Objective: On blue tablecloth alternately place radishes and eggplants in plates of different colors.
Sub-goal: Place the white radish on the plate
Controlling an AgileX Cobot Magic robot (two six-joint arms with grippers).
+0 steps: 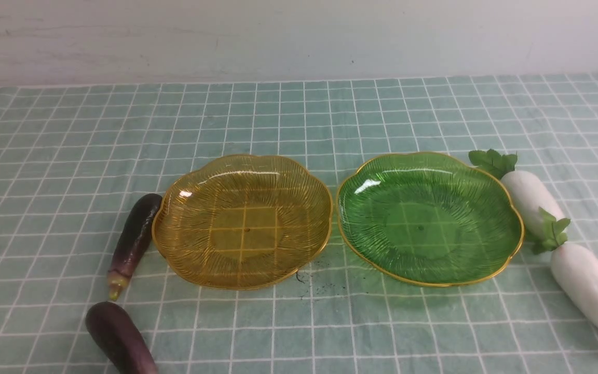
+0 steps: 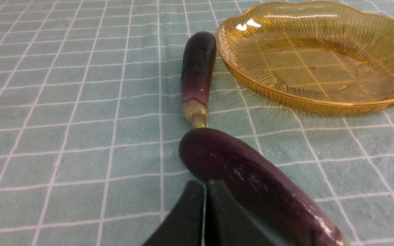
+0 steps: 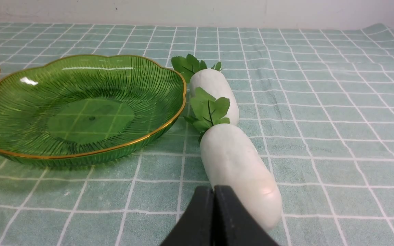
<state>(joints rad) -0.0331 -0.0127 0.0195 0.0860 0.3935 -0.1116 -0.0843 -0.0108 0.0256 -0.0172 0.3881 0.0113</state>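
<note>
Nothing is plated yet: left tool (image 2: 204,184) and right tool (image 3: 214,189) sit pinched closed and empty, eggplants (image 1: 133,234) at 8 o'clock of the amber plate (image 1: 242,218), radishes (image 1: 530,200) at 3 o'clock of the green plate (image 1: 429,218), so one tool must next open over a vegetable.

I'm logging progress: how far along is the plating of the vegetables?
Done: nothing; the yellow plate and green plate are both empty. In hand: nothing; the left gripper and right gripper are shut and hold nothing. Left: both eggplants, lying on the tablecloth beside the yellow plate, and both radishes, beside the green plate, have yet to go in.
</note>
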